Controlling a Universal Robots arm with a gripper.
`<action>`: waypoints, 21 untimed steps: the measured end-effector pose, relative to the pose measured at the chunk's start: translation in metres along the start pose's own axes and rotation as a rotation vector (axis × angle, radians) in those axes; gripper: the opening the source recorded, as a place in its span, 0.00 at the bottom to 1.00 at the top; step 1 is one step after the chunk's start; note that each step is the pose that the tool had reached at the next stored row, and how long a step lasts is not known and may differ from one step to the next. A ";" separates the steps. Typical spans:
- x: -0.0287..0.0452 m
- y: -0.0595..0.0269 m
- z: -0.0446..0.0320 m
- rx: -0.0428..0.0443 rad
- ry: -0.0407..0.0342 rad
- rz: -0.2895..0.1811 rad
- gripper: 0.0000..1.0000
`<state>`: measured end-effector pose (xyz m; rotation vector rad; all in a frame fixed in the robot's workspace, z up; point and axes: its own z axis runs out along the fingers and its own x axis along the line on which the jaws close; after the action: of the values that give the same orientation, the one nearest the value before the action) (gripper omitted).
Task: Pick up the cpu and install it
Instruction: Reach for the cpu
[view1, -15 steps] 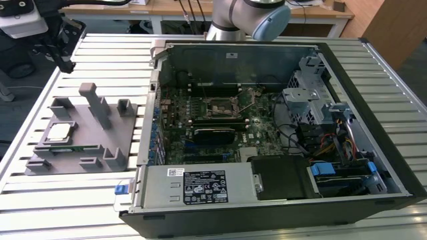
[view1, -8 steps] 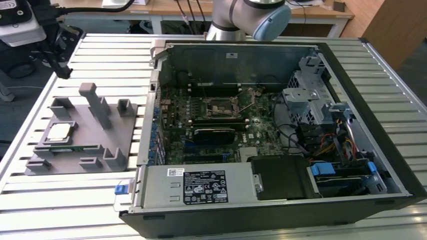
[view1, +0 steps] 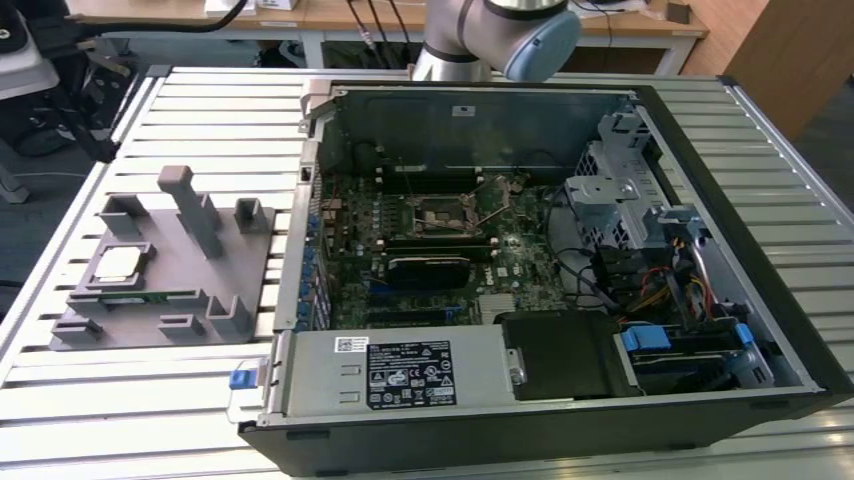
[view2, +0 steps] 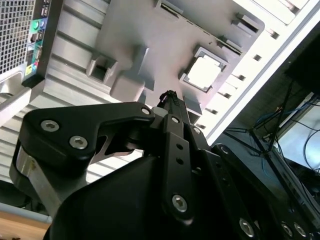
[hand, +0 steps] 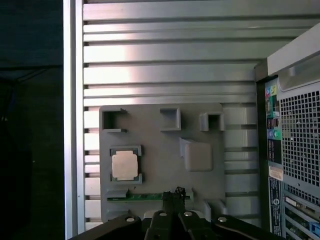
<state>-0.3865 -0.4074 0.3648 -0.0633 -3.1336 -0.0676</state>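
Pincer position: my pincer (hand: 176, 192) is hanging above the grey tray (hand: 160, 130). In the first wrist view its tips are showing over the tray edge where the green memory strip (hand: 145, 197) is lying. In the second wrist view the pincer (view2: 170, 96) is pointing down towards the tray (view2: 150, 30).
Pincer state: I am holding it clenched, fingertips meeting, with nothing between them.
Cpu: the cpu (hand: 124, 165) is lying flat in its square recess on the tray, silvery top facing up and pale rim showing all round. It is sitting apart from my pincer tips and nothing is touching it. It is showing in the second wrist view (view2: 205, 73) and in the exterior view (view1: 118, 263) too.
Tray: the tray (view1: 174, 270) is resting on the slatted metal worktop (view1: 174, 100), towards the exterior view's left, just beside the open computer case (view1: 694, 300).
Memory strip: the strip (view1: 140, 297) is lying in a slot next to the cpu's recess.
Socket: the dark square socket (view1: 445, 213) is sitting near the middle of the green board inside the case, well apart from the cpu. Its metal frame appears to be standing open, though I cannot be sure from this angle.
Arm: my arm (view1: 494, 30) is reaching in from beyond the far side of the case.
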 end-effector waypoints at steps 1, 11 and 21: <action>0.0039 -0.0002 0.0004 0.0000 0.0000 0.000 0.11; 0.0328 -0.0067 0.0062 -0.0001 0.0003 -0.007 0.11; 0.0549 -0.0078 0.0107 0.0000 0.0024 -0.022 0.11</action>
<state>-0.4418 -0.4125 0.3542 -0.0281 -3.1322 -0.0677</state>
